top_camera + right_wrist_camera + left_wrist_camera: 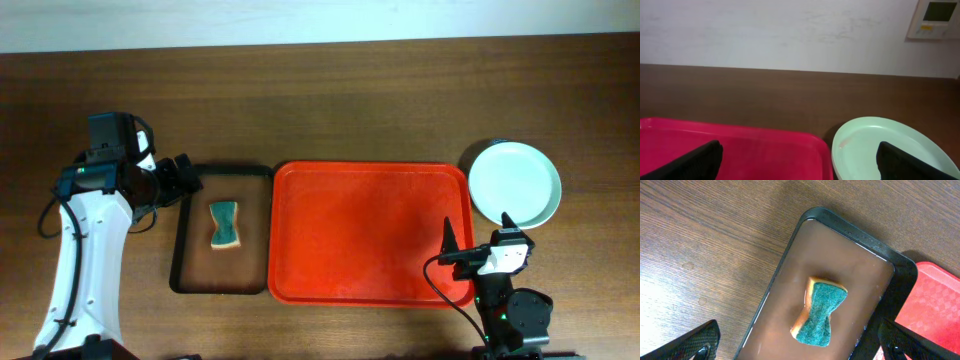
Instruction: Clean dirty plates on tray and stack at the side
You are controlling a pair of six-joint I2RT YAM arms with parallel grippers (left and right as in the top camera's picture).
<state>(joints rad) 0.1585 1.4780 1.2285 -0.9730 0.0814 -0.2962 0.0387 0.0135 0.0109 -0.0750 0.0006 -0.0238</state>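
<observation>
Your right gripper [478, 232] is nearest: spread wide, empty, at the tray's [360, 180] right front corner. Tray bare. Left gripper [187, 178] also wide, empty, left of the sponge [225, 224]. Plates [515, 183] stacked just right of tray, count hidden. Task looks finished.

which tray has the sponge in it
The smaller black-rimmed brown tray, left of the red tray: the green sponge lies in its middle.

The tray [370, 235] is bright red and finely textured. The plates [515, 182] are pale mint. The sponge [225, 224] is teal-green over tan, in a black-rimmed brown tray [178, 250]. The table [320, 100] shows dark wood grain.
</observation>
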